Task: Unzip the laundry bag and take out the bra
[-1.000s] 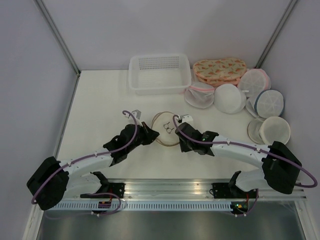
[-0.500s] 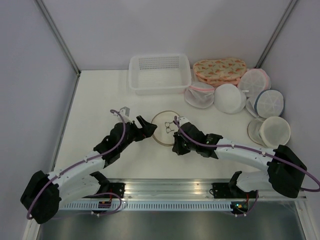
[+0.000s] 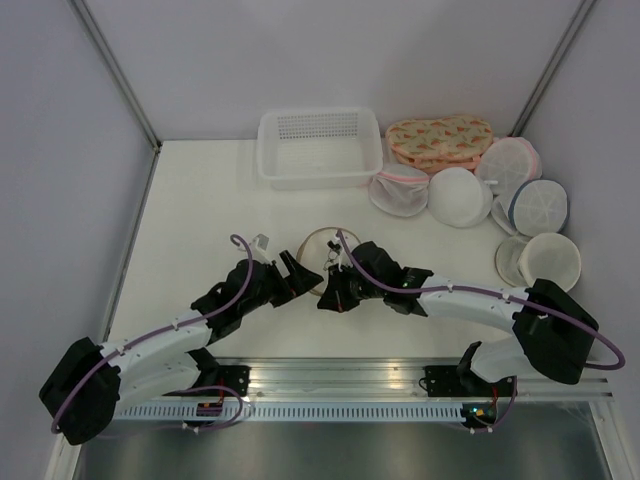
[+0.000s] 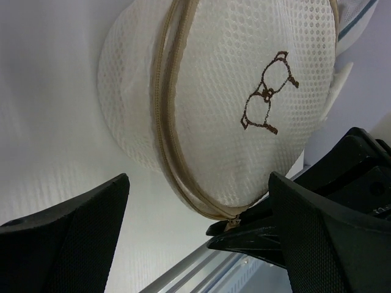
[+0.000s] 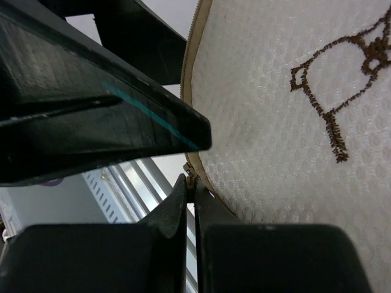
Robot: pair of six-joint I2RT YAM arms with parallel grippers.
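Observation:
The laundry bag (image 3: pixel 322 247) is a round cream mesh pouch with a tan rim and a brown stitched figure, lying mid-table; it also fills the left wrist view (image 4: pixel 244 104) and the right wrist view (image 5: pixel 287 140). My right gripper (image 3: pixel 330 291) (image 5: pixel 190 183) is shut on the small zip pull (image 5: pixel 191 178) at the bag's near rim, which also shows as a small tab (image 4: pixel 234 223). My left gripper (image 3: pixel 290 272) (image 4: pixel 198 183) stands open just left of the bag, holding nothing. The bra is hidden.
A white perforated basket (image 3: pixel 320 150) stands at the back. Right of it lie a floral orange pouch (image 3: pixel 440 140) and several white dome pouches (image 3: pixel 460 197) along the right side. The metal rail (image 3: pixel 340 378) runs along the near edge.
My left gripper has let go of the bag's left edge and opened. My right gripper has slid leftward along the bag's near rim, still shut on the zip pull.

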